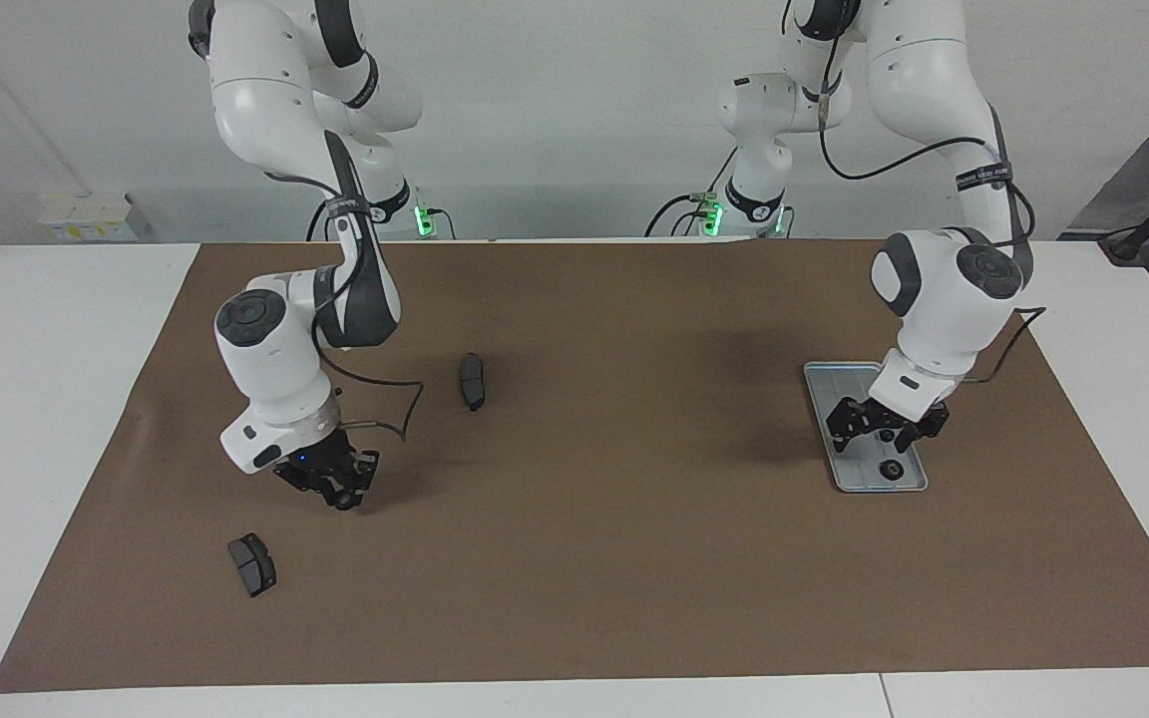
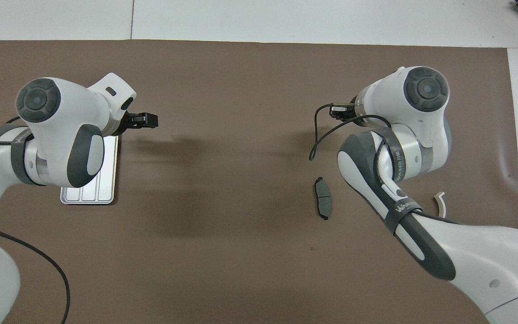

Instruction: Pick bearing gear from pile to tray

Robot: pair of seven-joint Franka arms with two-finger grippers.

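Note:
The silver tray (image 1: 834, 384) lies at the left arm's end of the table, with two small black bearing gears in it, one near its middle and one in its end farther from the robots. My left gripper (image 1: 882, 431) hangs open and empty just above the tray. In the overhead view the left arm covers most of the tray (image 2: 106, 180), and the left gripper (image 2: 147, 119) shows past its edge. At the right arm's end, my right gripper (image 1: 340, 491) is raised over the mat, shut on a small black ring. From overhead the right gripper (image 2: 336, 110) shows, but the ring is hidden.
Loose parts of the pile lie on the brown mat: one dark brake pad (image 1: 472, 380) (image 2: 323, 203) toward the middle, another (image 1: 251, 563) near the right gripper and farther from the robots, and a white curved bracket (image 2: 440, 202) beside the right arm.

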